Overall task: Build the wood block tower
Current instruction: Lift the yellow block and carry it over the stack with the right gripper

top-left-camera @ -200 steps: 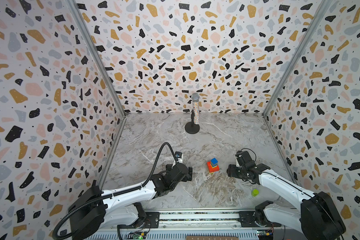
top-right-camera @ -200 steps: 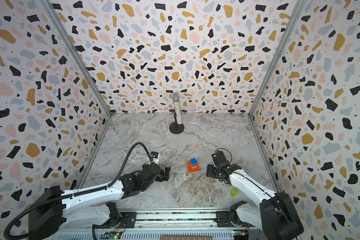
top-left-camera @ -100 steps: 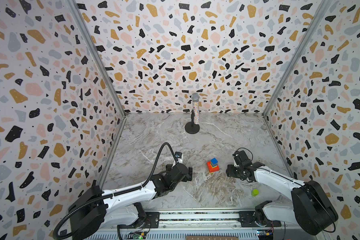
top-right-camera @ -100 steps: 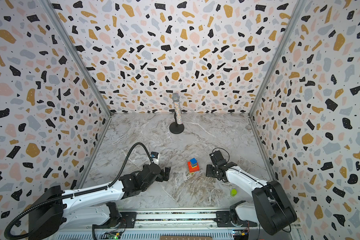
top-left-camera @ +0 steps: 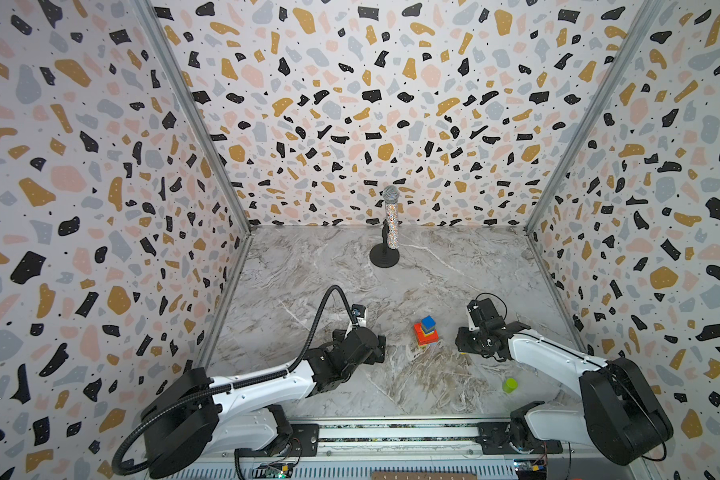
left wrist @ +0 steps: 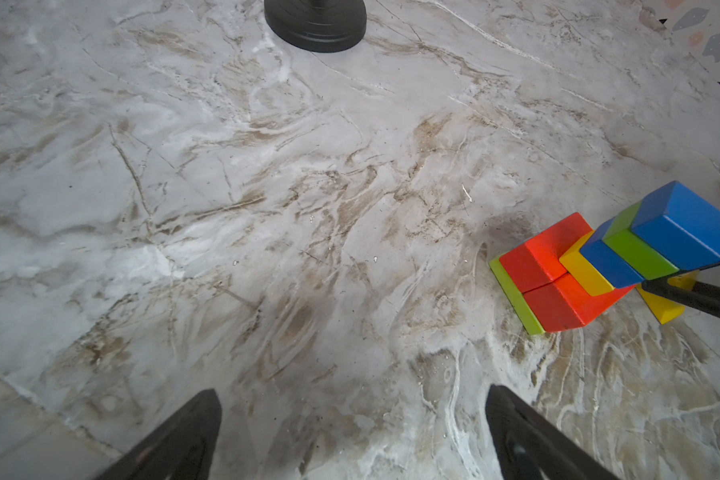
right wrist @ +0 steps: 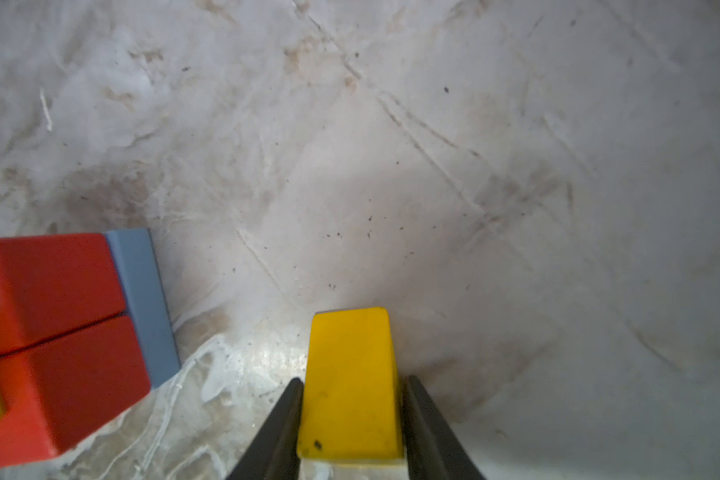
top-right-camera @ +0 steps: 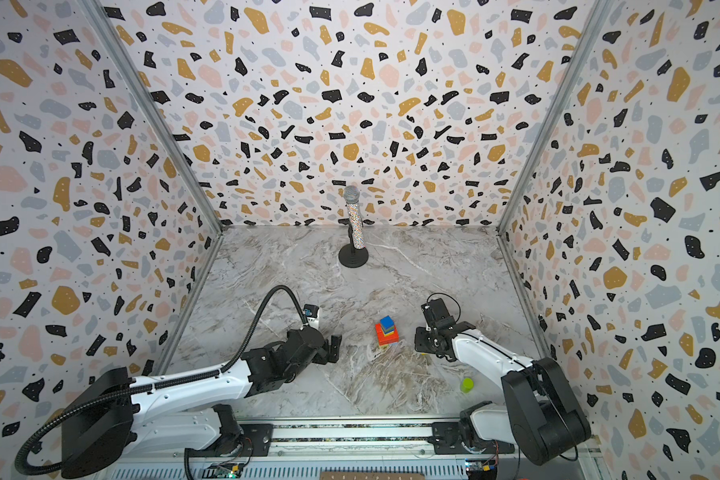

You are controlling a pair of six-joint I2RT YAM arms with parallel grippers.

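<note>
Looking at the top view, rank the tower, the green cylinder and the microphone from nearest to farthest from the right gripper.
1. Tower, just beside the right gripper, toward the middle.
2. Green cylinder, near the front edge.
3. Microphone, by the back wall.

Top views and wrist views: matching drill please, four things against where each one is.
1 blue wooden cube
2 yellow wooden block
3 lime-green cylinder
4 glittery microphone on black stand

A by the back wall
B between the jaws of the right gripper
C top of the coloured block tower
D beside the right arm's base

Pairs: 1-C; 2-B; 3-D; 4-A
</note>
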